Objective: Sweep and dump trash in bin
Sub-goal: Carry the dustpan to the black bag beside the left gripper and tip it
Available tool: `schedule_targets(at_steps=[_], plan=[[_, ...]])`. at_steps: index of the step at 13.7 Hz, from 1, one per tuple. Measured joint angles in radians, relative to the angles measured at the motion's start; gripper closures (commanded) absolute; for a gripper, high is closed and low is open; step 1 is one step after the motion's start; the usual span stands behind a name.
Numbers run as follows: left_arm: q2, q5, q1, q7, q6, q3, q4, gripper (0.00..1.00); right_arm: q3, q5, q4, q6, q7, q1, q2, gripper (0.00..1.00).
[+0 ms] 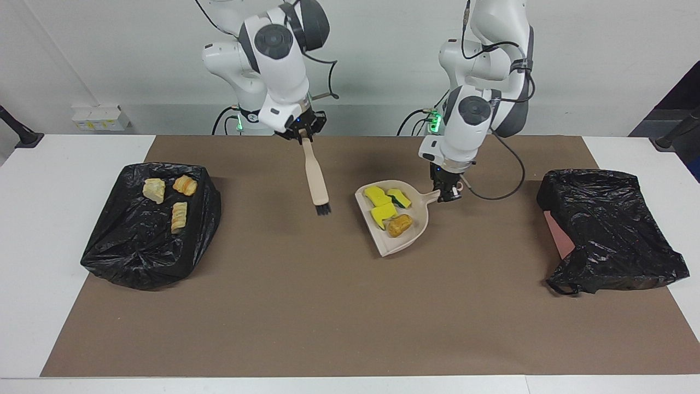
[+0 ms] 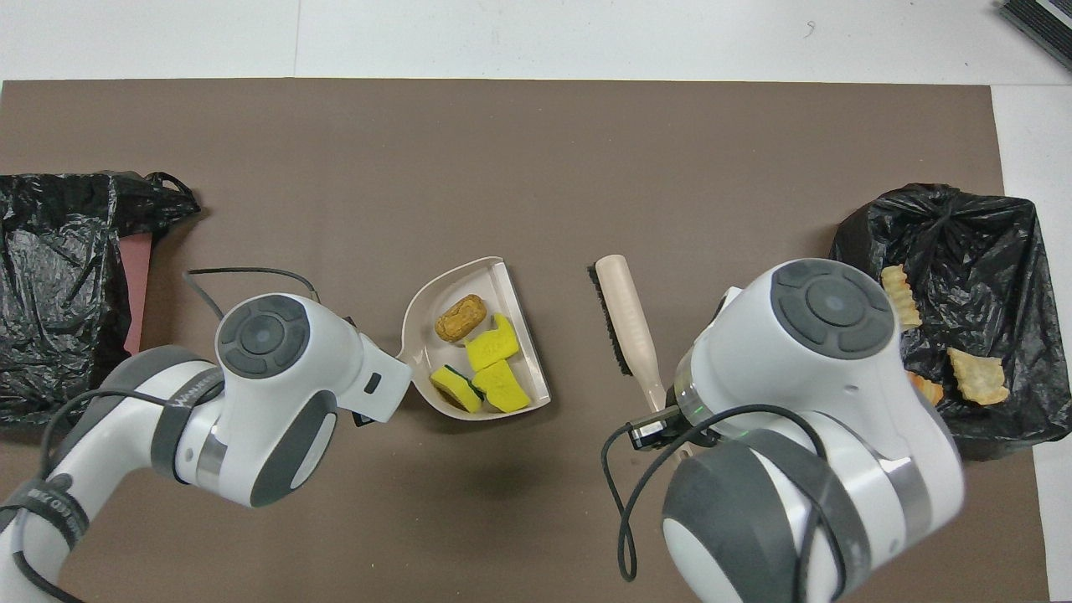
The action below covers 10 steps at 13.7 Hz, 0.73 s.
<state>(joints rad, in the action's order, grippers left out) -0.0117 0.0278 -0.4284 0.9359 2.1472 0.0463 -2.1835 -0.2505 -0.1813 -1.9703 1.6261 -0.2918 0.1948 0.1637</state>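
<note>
My left gripper (image 1: 447,195) is shut on the handle of the beige dustpan (image 1: 391,249), which sits mid-mat; whether the pan touches the mat I cannot tell. In the dustpan (image 2: 419,310) lies trash: three yellow sponge pieces (image 1: 383,203) (image 2: 491,348), one green-backed, and a tan bread lump (image 1: 399,225) (image 2: 460,306). My right gripper (image 1: 302,133) is shut on the brush (image 1: 315,180) handle. The brush (image 2: 626,316) hangs bristles down over the mat, apart from the pan, toward the right arm's end. In the overhead view the arms cover both grippers.
A black-bagged bin (image 1: 142,251) (image 2: 988,243) at the right arm's end holds three bread lumps (image 1: 154,190). A second black-bagged bin (image 1: 607,219) (image 2: 59,276) stands at the left arm's end. The brown mat (image 1: 328,306) covers the middle of the white table.
</note>
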Motion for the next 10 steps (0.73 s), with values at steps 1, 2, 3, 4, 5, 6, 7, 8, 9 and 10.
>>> schedule_targets(at_steps=[1,2,3,4,5,6,7,8,9,10], plan=[[0.0,0.008,0.02,0.03,-0.029,0.001,0.025,1.0,-0.005,-0.006,-0.005,-0.015,-0.081,0.009,0.018,1.0],[0.001,0.017,0.039,0.059,-0.061,0.001,0.053,1.0,-0.007,-0.02,-0.014,-0.023,-0.142,0.027,0.024,1.0],[0.001,0.028,0.063,0.087,-0.092,0.001,0.085,1.0,-0.008,-0.042,-0.03,-0.02,-0.211,0.064,0.02,1.0],[0.001,0.04,0.089,0.114,-0.12,0.001,0.119,1.0,-0.009,-0.05,-0.051,0.004,-0.294,0.12,0.007,1.0],[0.001,0.048,0.116,0.138,-0.148,0.002,0.154,1.0,-0.014,-0.05,-0.075,0.048,-0.36,0.176,-0.012,1.0],[-0.001,0.055,0.142,0.163,-0.185,0.003,0.194,1.0,-0.018,-0.05,-0.099,0.086,-0.393,0.215,-0.032,1.0],[-0.008,0.056,0.164,0.187,-0.221,0.002,0.231,1.0,-0.019,-0.053,-0.117,0.109,-0.397,0.232,-0.047,1.0],[-0.02,0.057,0.183,0.214,-0.259,0.002,0.272,1.0,-0.017,-0.064,-0.136,0.139,-0.397,0.246,-0.059,1.0],[-0.037,0.057,0.203,0.241,-0.29,0.002,0.312,1.0,-0.016,-0.075,-0.159,0.185,-0.397,0.267,-0.071,1.0],[-0.057,0.057,0.228,0.272,-0.319,0.002,0.351,1.0,-0.016,-0.078,-0.184,0.23,-0.397,0.294,-0.082,1.0]])
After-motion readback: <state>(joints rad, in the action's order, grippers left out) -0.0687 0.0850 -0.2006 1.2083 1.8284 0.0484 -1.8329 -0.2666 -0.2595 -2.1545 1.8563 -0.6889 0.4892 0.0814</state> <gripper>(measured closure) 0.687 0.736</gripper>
